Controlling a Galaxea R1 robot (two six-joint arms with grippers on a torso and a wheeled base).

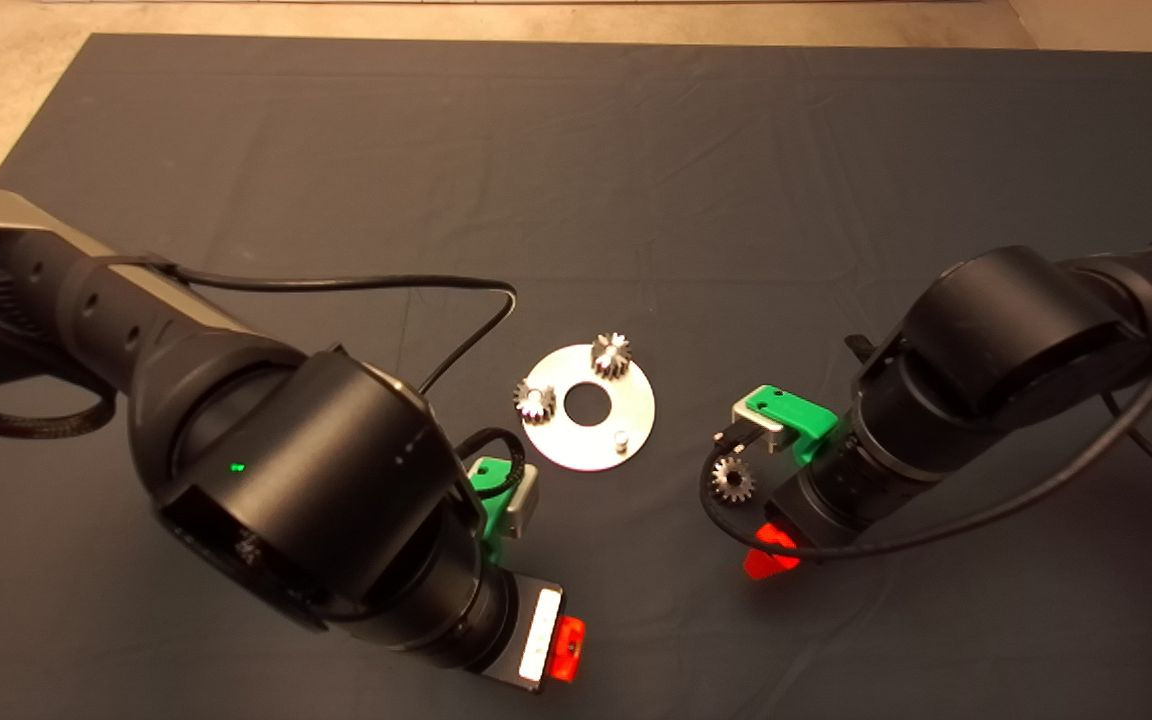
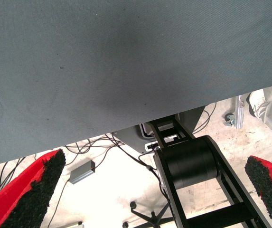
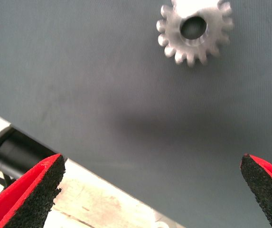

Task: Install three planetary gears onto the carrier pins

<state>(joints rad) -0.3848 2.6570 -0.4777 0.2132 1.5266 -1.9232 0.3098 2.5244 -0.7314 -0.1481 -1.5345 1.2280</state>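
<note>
While two small shiny steel toothed gears (image 1: 611, 354) (image 1: 534, 400) sit on pins of the flat round silver plate (image 1: 636, 420), the third short silvery pin (image 1: 621, 438) stands bare. One more shiny toothed gear (image 1: 733, 479) lies flat on the dark mat (image 1: 636, 180), just right of the plate, beside my right pincer (image 3: 150, 190), whose red fingers (image 3: 29, 194) are spread wide and hold nothing. My left pincer (image 2: 150, 190) waits at the mat's near edge, likewise spread.

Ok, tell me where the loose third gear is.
In the head view the loose gear lies flat on the mat, right of the carrier plate, beside the right gripper.
</note>
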